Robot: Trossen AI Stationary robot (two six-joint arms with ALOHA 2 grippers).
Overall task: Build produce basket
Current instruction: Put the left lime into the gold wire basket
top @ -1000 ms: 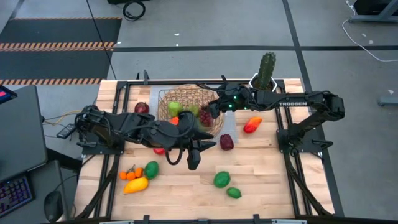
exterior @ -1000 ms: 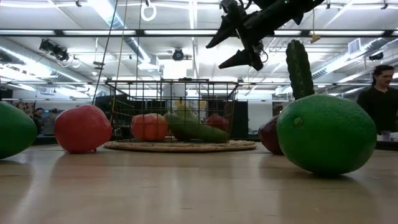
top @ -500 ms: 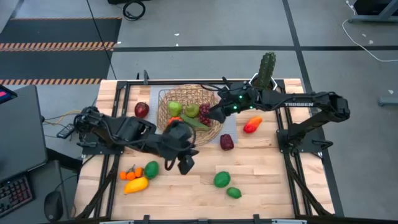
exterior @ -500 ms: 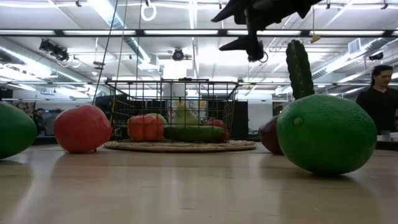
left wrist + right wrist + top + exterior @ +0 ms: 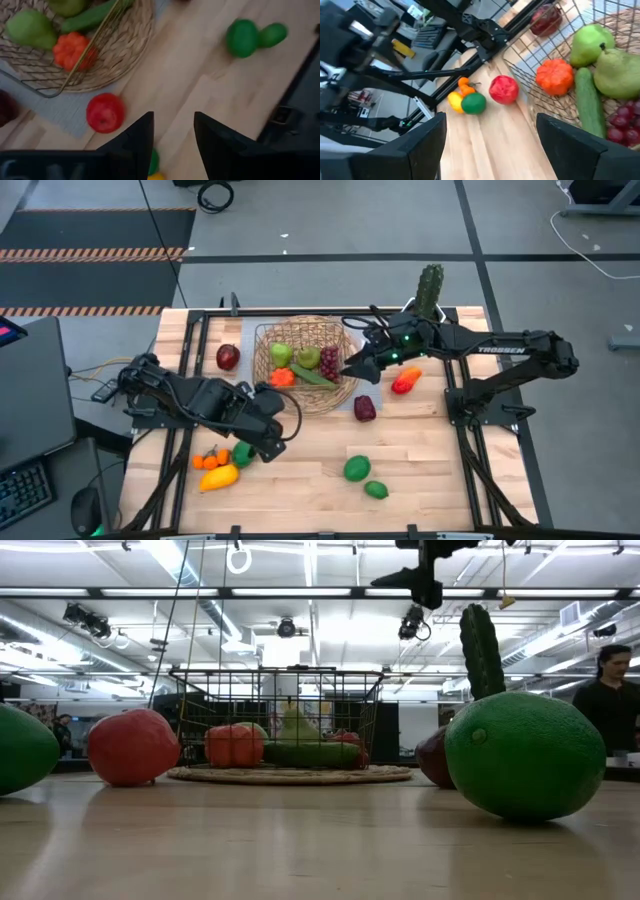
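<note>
1. The basket (image 5: pixel 303 365) is placed at the far middle of the table (image 5: pixel 430 470), on a pale mat.
2. Inside the basket are seen two green pears (image 5: pixel 282 354), an orange fruit (image 5: pixel 283 376), a cucumber (image 5: pixel 312 375) and purple grapes (image 5: pixel 329 363).
3. The right gripper (image 5: pixel 352 368) is held in the air just over the basket's right rim; its fingers are spread wide and nothing is gripped.
4. In the right wrist view the same basket contents are shown: pears (image 5: pixel 590 42), orange fruit (image 5: pixel 555 76), cucumber (image 5: pixel 588 102), grapes (image 5: pixel 622 122).
5. The left gripper (image 5: pixel 268 442) is held high over the table, near the basket's front-left side; its fingers (image 5: pixel 135 142) are parted with a gap and nothing is between them.
6. A red apple (image 5: pixel 105 113) is seen on the table at the mat's edge, just beside the basket and close ahead of the left fingers.
7. A dark red apple (image 5: pixel 228 356) lies left of the basket; a dark plum (image 5: pixel 365 408) lies to its front right.
8. A red-orange fruit (image 5: pixel 405 380) lies right of the basket, near the right arm.
9. Two limes (image 5: pixel 357 469) are found at the front middle, touching or nearly so.
10. A green fruit (image 5: pixel 242 452), small oranges (image 5: pixel 210 460) and a yellow mango (image 5: pixel 219 477) are grouped at front left, next to the left gripper.
11. A cactus (image 5: pixel 430 292) in a white pot stands at the far right edge.
</note>
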